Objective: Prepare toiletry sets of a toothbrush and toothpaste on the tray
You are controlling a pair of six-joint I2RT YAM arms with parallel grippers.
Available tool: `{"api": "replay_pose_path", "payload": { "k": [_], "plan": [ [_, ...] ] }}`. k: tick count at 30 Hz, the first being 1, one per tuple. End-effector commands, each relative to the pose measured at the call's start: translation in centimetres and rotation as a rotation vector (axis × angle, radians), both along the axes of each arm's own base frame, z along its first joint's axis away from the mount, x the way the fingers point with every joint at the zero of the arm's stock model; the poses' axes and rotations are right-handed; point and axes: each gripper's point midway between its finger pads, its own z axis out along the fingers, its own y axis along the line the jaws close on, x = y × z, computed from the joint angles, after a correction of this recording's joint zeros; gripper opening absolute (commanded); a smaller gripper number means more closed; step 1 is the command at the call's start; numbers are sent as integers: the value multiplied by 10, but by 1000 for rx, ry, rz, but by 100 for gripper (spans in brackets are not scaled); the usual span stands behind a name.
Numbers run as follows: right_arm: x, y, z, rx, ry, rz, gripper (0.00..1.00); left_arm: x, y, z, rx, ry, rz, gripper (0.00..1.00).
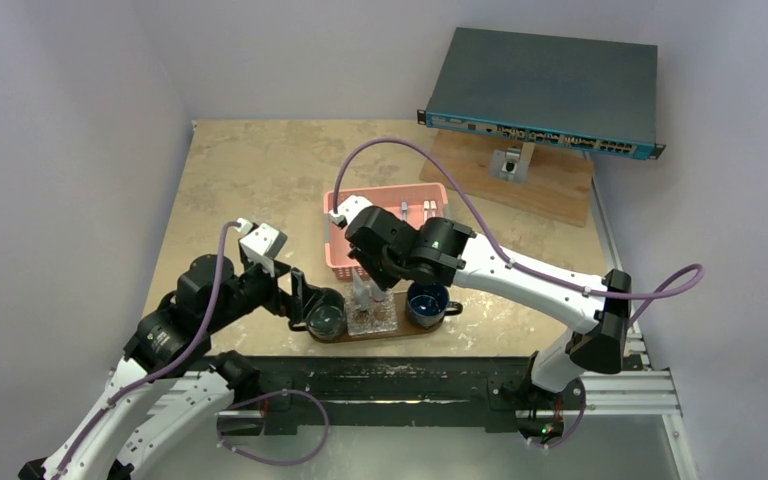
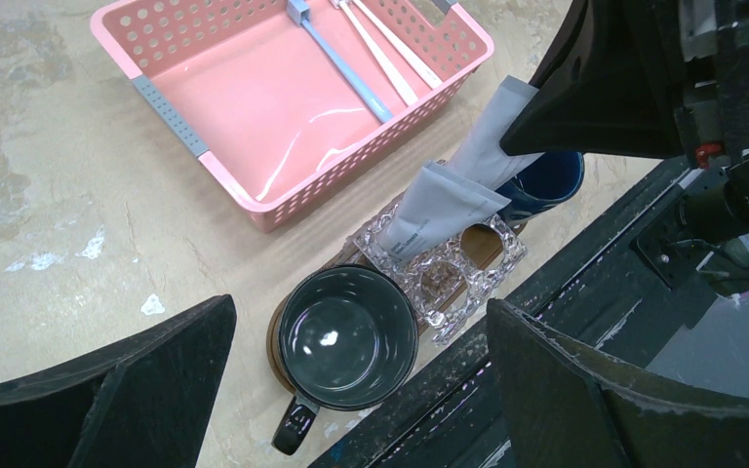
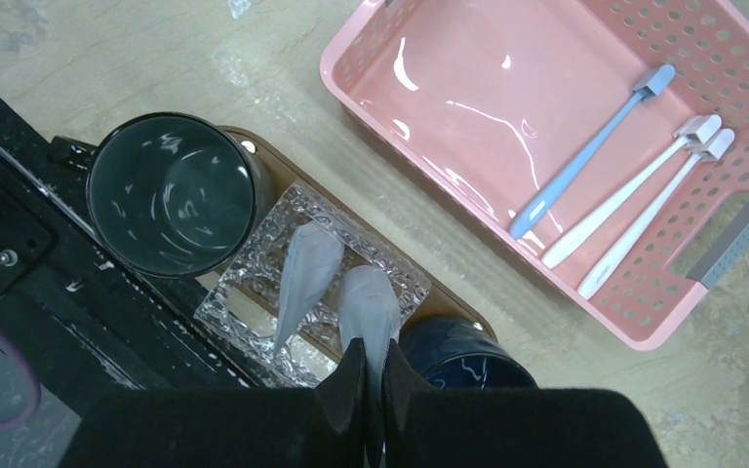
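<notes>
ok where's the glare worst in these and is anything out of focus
Right wrist: white glare streaks on the pink basket floor, rippled reflections in the dark mug, and the right gripper pinching a toothpaste tube is a black silhouette. Left wrist: same basket sheen, one hot spot in the mug, left gripper a dark blur. Top external: even light, fine detail soft.

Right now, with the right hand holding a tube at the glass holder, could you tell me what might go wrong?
1. The right hand is shut on a toothpaste tube leaning at the glass holder; released at that tilt, it may topple out or knock the second tube.
2. The blue mug stands right beside that hand, so pulling away could bump it.
</notes>
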Motion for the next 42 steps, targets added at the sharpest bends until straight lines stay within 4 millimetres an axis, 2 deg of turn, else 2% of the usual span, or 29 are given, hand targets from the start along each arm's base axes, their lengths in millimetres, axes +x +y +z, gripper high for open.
{"api": "replay_pose_path", "payload": {
  "k": [1,23,31,35,39,42],
  "plan": [
    [4,5,9,56,-40,-31,0,6,-3,7,-5,-42,-5,100],
    [7,3,-22,67,-62,-82,0,9,-4,3,5,-28,0,100],
    [7,1,-30,68,-60,-92,0,9,-5,1,11,-18,-5,100],
    [7,0,-28,73,-64,-96,0,10,-6,0,12,-14,-6,100],
    [7,1,-21,93,-71,-94,11,10,-6,-1,17,-11,-7,100],
    [8,2,-13,111,-78,-93,26,11,-7,-1,19,-12,-8,100]
  ]
}}
